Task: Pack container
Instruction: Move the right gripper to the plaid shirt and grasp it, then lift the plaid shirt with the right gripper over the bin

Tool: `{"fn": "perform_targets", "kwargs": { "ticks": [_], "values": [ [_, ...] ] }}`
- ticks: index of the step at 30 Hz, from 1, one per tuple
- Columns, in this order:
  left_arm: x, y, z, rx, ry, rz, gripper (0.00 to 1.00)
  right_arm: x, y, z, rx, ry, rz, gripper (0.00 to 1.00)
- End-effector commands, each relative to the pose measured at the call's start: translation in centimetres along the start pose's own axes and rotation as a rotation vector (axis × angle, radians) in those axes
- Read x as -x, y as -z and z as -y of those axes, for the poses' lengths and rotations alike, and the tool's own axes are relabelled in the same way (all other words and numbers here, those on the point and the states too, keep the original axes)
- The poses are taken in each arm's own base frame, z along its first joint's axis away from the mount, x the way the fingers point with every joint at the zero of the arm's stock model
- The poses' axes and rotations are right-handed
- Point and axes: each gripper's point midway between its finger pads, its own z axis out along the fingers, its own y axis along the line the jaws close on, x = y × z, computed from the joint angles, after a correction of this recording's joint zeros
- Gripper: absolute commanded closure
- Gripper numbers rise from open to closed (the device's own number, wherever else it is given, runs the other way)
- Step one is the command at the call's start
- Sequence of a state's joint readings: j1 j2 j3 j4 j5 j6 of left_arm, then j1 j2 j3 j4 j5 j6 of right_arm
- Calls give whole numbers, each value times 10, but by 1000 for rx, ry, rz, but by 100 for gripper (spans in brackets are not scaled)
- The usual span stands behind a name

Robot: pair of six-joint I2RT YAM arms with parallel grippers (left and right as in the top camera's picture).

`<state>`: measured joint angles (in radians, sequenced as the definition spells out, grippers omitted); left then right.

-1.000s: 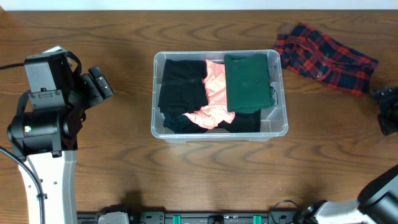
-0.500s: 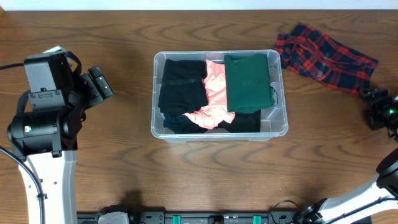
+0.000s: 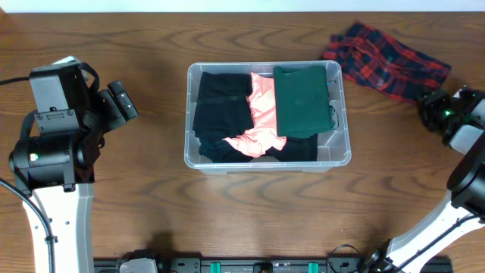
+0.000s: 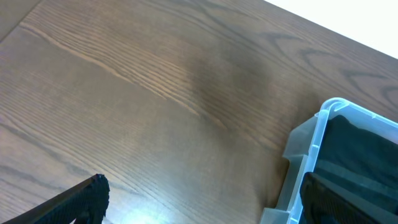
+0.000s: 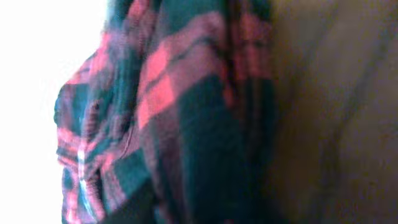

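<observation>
Plaid garment [image 3: 383, 59], upper right, runs diagonally; the right jaws sit at its lower-right end, grip impossible to tell; container [image 3: 189, 114] lies leftward.

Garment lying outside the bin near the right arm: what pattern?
Red-and-dark plaid garment; it shows best in the overhead view, since the right wrist view is blurred.

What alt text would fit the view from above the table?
A clear container on a wooden table holds a black garment, a pink garment and a green garment. A red plaid garment lies at the upper right, the right gripper at its edge; the left gripper stands apart.
</observation>
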<state>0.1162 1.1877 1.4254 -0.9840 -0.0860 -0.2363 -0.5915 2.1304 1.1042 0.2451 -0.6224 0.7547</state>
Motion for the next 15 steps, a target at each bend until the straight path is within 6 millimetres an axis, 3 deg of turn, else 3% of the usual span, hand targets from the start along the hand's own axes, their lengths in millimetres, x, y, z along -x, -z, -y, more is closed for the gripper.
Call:
{"fn": "perform_targets", "kwargs": {
  "ticks": [1,4,6,9,10,15],
  "values": [
    [0,-1,-4,16,12,1,2,-16,-7,18,-35,-59,-39,86],
    [0,-1,-4,16,12,1,2,-14,5,-7,47,-41,-65,99],
    [0,-1,-4,16,12,1,2,-11,17,-32,112,-9,-72,99],
    [0,-1,-4,16,12,1,2,-7,47,-88,240,73,-78,99],
    [0,-1,-4,16,12,1,2,-7,76,-131,325,147,-68,99],
    [0,-1,-4,16,12,1,2,-23,152,-226,488,285,-23,99]
  ]
}}
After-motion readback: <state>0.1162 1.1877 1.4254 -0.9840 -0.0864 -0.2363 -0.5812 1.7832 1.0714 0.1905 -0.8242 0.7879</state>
